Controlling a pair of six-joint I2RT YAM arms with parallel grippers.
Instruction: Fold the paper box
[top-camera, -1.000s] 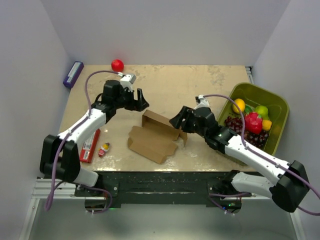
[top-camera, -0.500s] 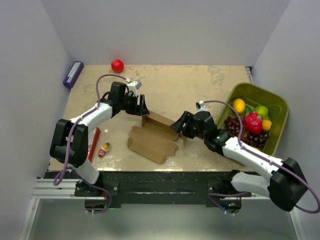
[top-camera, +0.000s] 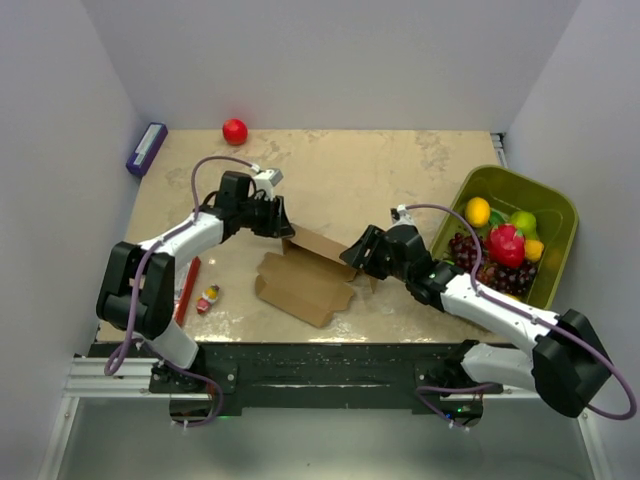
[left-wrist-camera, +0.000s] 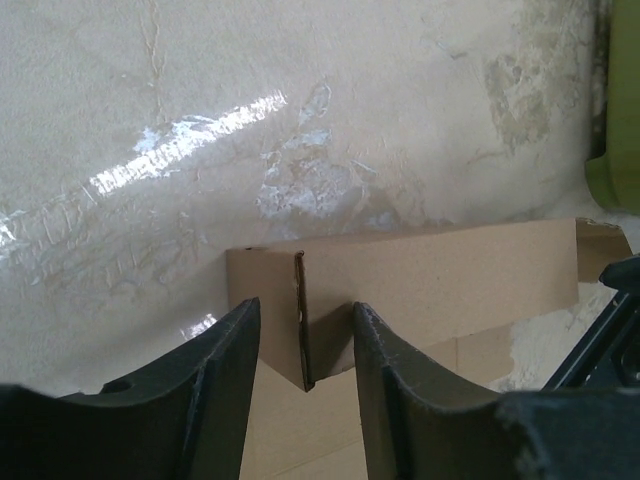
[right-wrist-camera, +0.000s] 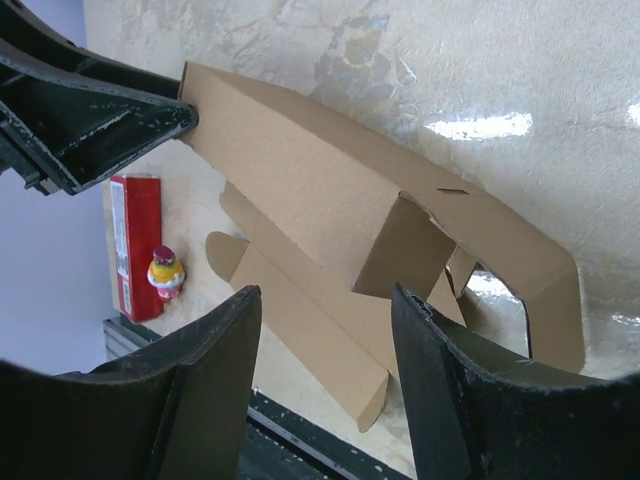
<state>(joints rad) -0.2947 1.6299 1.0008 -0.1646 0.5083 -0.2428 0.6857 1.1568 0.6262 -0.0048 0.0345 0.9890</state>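
1. Table (top-camera: 400, 170): beige, mottled, glossy top with patches of glare. Pale walls close it on the left, far and right sides. The broadest bare stretch lies behind the paper box, running to the far wall.
2. Paper box (top-camera: 305, 275): thin die-cut brown cardboard, matte, unmarked. It sits mid-table toward the near edge, between the two tools. The long back wall stands upright. The front panel with its tabbed flaps lies flat, close to the near edge.
3. Left tool (left-wrist-camera: 303, 322): black fingers partly parted, straddling the upright flap at the box's far left corner. A gap shows on each side, so it grips nothing.
4. Right tool (right-wrist-camera: 325, 300): fingers wide apart at the box's right end, facing a flap folded inward. It holds nothing.
5. Green bin (top-camera: 556, 205): rounded plastic tub at the table's right edge, holding assorted fruit and just beside the right arm.
6. Red ball (top-camera: 235, 130): smooth sphere at the far edge, well apart from the box.
7. Purple box (top-camera: 146, 148): small and oblong, at the far left corner against the wall.
8. Red flat pack (top-camera: 183, 290): left side, near the left arm. Its print is too small to read.
9. Toy figure (top-camera: 209, 297): small, just beside the pack.
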